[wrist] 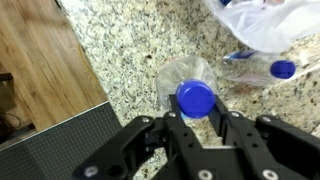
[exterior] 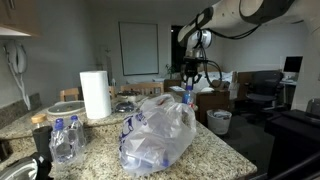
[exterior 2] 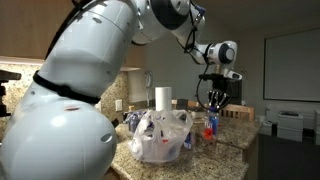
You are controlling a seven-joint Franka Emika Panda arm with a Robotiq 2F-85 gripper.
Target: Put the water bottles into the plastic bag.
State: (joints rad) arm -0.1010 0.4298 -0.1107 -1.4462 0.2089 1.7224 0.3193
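- Wrist view: the claw [wrist: 195, 122] holds up an upright water bottle [wrist: 195, 98]. Its blue cap sits dead centre, between the two dark fingertips.
- The claw is partly closed, jaws stopped on the cap, with the bottle held. The fingers flank the cap, gripping it.
- In both exterior views the claw [exterior: 190, 78] [exterior 2: 214, 103] points straight down, and the bottle hangs just beneath it above the tabletop [wrist: 120, 50].
- That bottle is clear plastic, its rounded shoulders catching the light around a bright blue cap. From above, the label can't be seen.
- It hangs near the tabletop's edge, just beside the plastic bag [exterior: 157, 130] and apart from it.
- A second water bottle [wrist: 262, 70] appears to stand upright at the bag's rim, blue cap pointing up.
- The bag is a crinkly, translucent white heap with blue print, sitting mid-tabletop, its handles up in an exterior view [exterior 2: 160, 135].
- Two more water bottles [exterior: 65, 140] stand side by side, well apart from the claw on the bag's far side. They have blue caps and clear bodies.
- A paper towel roll [exterior: 95, 95] stands upright behind them.
- Wooden floor [wrist: 35, 60] shows past the speckled granite edge in the wrist view.
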